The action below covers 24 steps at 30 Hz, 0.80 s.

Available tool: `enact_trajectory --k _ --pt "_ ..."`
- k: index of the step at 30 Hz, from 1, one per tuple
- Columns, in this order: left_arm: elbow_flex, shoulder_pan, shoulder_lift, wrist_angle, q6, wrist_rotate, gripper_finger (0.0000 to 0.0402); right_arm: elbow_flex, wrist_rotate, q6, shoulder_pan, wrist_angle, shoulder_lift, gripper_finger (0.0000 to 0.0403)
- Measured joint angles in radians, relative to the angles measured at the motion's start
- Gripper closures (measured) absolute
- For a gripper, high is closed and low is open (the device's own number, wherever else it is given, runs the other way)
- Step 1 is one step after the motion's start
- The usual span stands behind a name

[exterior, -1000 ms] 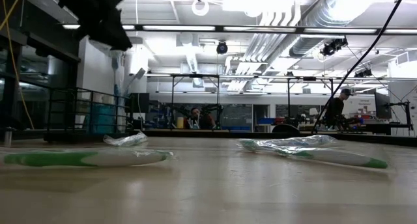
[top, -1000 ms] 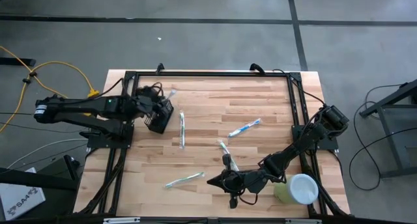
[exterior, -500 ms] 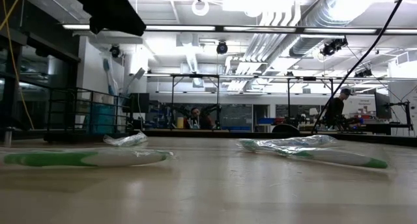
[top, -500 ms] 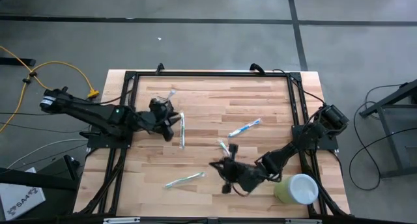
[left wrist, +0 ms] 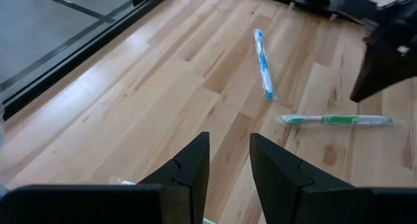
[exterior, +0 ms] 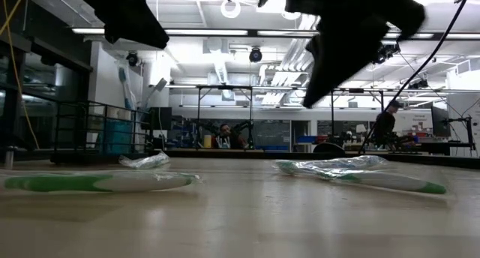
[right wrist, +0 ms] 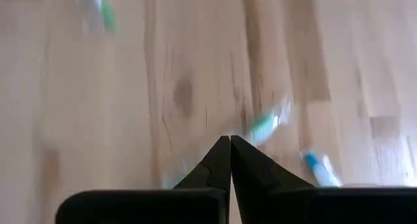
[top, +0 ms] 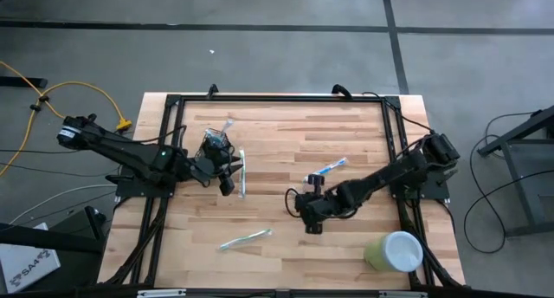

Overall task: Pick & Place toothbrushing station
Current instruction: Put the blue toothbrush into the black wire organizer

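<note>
- High view: the boxy black wire-mesh holder cup [top: 215,145] is on the plank-wood bench [top: 346,125] near its left edge, with the left tool [top: 228,183] just beside it. I cannot tell its contents.
- Left wrist view: this tool's fingers [left wrist: 189,168] stand apart and grip nothing.
- Right wrist view: the right tool [right wrist: 230,140] has its fingers pressed together.

left arm stretched from the table's left edge, left gripper [top: 227,178] with fingers [left wrist: 189,168] slightly parted, right arm reaching in toward the middle, right gripper [top: 307,220] with fingers [right wrist: 221,160] pressed together
</note>
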Motion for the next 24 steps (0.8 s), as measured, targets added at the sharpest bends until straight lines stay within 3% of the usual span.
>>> enact_trajectory --k 3,9,24 --pt "0.000 -0.001 0.000 0.001 -0.002 0.000 0.0295 0.000 -0.058 -0.096 -0.034 -0.087 0.000 0.0400" --pt "0.000 -0.002 0.000 0.002 -0.002 0.000 0.0295 0.000 -0.051 -0.211 -0.092 -0.134 0.000 0.0400" --pt "0.000 -0.002 0.000 0.002 0.010 0.003 0.0295 0.000 -0.082 -0.251 -0.226 -0.160 0.000 0.0400"
